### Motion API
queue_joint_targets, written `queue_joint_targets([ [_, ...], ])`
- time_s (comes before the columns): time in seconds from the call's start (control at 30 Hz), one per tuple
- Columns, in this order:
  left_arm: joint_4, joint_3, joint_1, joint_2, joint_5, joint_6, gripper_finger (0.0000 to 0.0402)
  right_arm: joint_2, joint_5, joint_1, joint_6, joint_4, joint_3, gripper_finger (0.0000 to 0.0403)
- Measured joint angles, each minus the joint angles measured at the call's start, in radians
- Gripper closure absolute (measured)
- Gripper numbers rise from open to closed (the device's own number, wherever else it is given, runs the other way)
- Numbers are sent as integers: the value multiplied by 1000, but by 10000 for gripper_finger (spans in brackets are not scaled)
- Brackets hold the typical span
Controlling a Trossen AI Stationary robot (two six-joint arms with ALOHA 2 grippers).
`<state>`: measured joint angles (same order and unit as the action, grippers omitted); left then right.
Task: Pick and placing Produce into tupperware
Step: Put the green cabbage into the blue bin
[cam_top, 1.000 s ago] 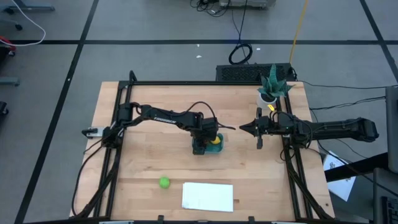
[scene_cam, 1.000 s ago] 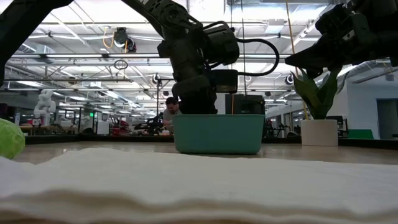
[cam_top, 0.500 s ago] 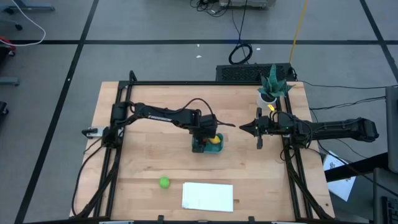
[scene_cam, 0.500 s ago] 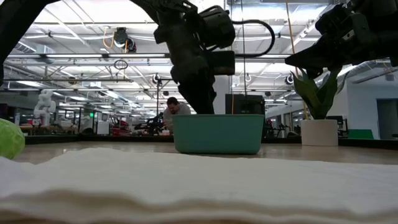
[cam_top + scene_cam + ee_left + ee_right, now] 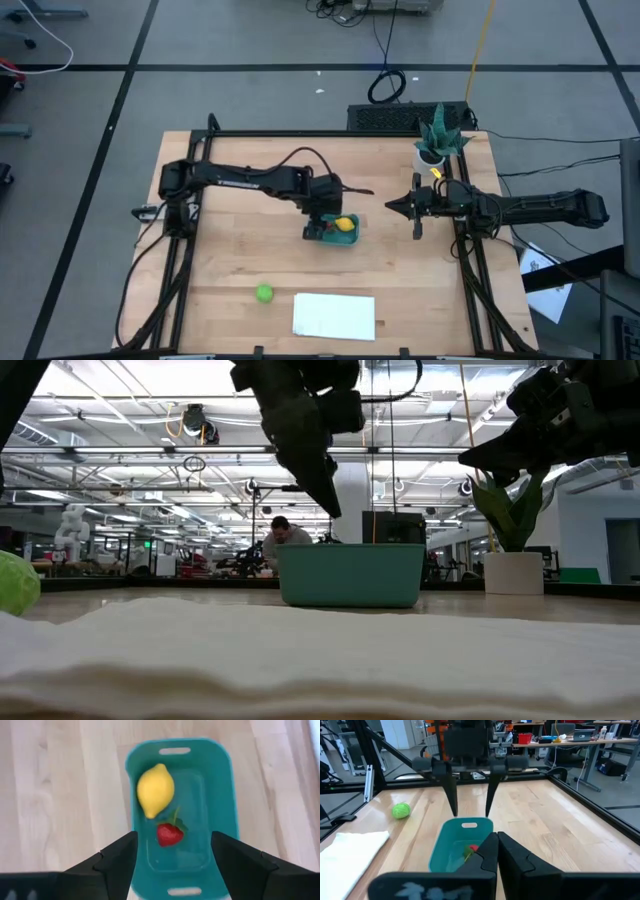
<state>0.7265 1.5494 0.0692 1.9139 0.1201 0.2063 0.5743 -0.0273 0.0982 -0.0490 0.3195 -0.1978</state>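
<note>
Hovering left gripper (image 5: 172,862) above tupperware (image 5: 222,800), seemingly clear of rim.

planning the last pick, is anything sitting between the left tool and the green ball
Nothing visible does. The left tool hangs open above the teal tub; the green ball lies alone on bare wood, with the white sheet beside it, off the path.

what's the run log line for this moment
left gripper: open above tub | lemon, strawberry: in tub | green ball: on table | right gripper: shut, waiting
</note>
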Motion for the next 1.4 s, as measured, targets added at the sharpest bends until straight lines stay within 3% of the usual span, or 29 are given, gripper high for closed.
queue_joint_targets([
  [0.27,5,0,0,-71,-53,2,195,0,0,0,0,-2,0,403],
  [0.77,6,0,3,-83,-53,3,392,0,0,0,0,-2,0,403],
  [1.4,-5,0,4,-83,-58,32,397,0,0,0,0,-2,0,403],
])
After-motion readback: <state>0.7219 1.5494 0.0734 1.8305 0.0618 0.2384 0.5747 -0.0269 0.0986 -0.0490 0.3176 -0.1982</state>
